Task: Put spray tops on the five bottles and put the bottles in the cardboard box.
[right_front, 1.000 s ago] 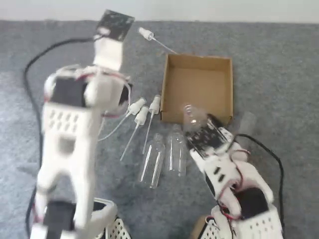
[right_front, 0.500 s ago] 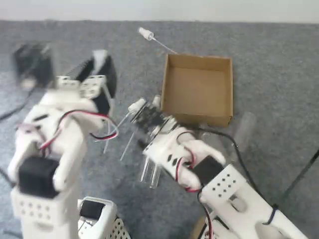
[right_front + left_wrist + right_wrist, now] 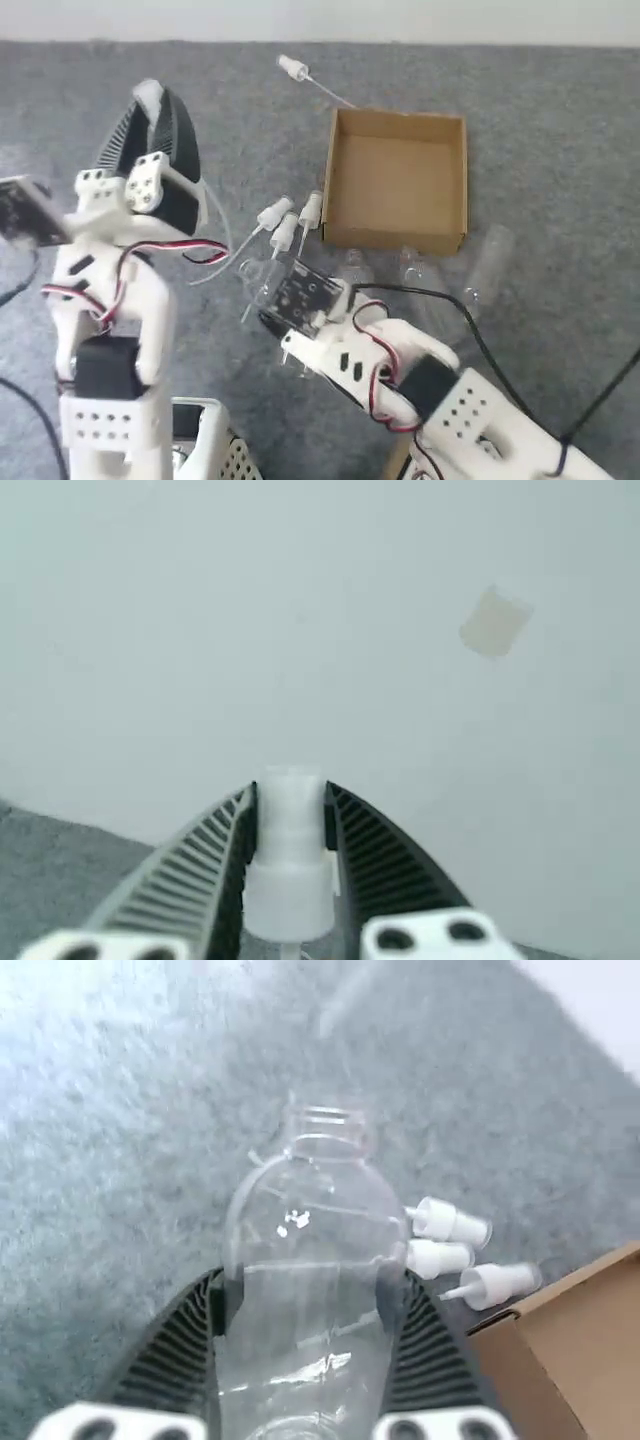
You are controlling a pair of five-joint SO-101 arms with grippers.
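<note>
My left gripper (image 3: 151,97) is raised at the table's left, shut on a white spray top (image 3: 290,852) that stands between its fingers in front of a pale wall. Near the table's middle my right gripper (image 3: 308,1290) is shut on a clear bottle (image 3: 310,1245) with a bare open neck, which the high view shows as the bottle (image 3: 260,275). Three spray tops (image 3: 285,222) lie just left of the cardboard box (image 3: 398,118), and they appear beyond the held bottle as the spray tops (image 3: 448,1245). Three clear bottles (image 3: 415,270) lie along the box's near side.
One more spray top (image 3: 293,68) with a long tube lies at the far edge behind the box. A corner of the box (image 3: 585,1340) shows beside the held bottle. Grey carpet covers the table. Black cables trail at both sides.
My right gripper has carried the bottle from beside the box leftward to the middle. My left arm has swung round and now points its gripper with the spray top toward the wall.
</note>
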